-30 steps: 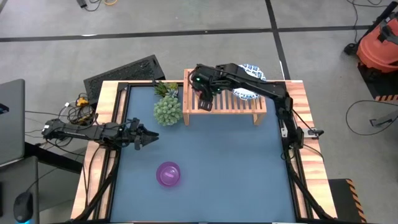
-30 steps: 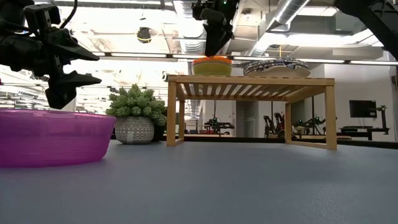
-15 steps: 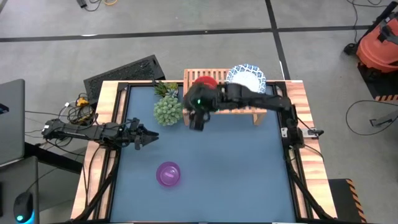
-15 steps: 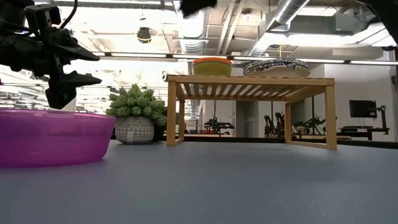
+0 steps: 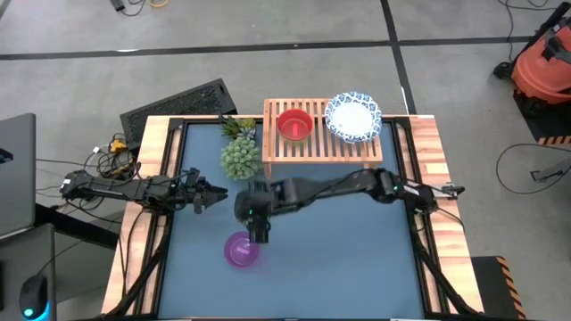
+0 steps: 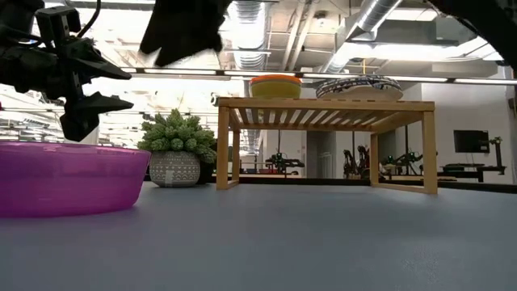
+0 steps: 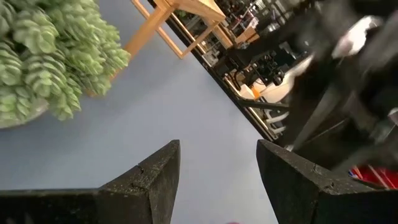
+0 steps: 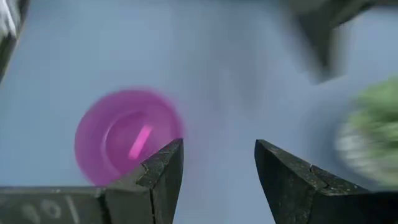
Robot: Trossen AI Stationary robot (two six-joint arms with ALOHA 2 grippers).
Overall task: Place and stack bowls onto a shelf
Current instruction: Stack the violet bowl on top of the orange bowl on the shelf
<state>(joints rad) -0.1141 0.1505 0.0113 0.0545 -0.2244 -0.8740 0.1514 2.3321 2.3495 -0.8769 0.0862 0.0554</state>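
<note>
While the shelf point(image 5: 323, 135) at the bench's far edge already carries a red bowl point(image 5: 295, 125) and a stack of white patterned bowls point(image 5: 353, 117), the purple bowl point(image 5: 241, 250) sits alone near the bench's near-left part, so fetching it looks like the step in hand; the right gripper point(image 5: 257, 232) is still well above the bench, moving fast toward that bowl, its fingers point(image 8: 158, 177) about half open and holding nothing, the bowl showing beyond them in the right wrist view; the next move likely calls for dropping lower so one finger goes inside the rim and one outside, then closing; the left gripper point(image 5: 207, 198) waits near the left edge beside the green plant point(image 5: 240, 157), its fingers point(image 7: 149, 183) likewise parted and empty.
</note>
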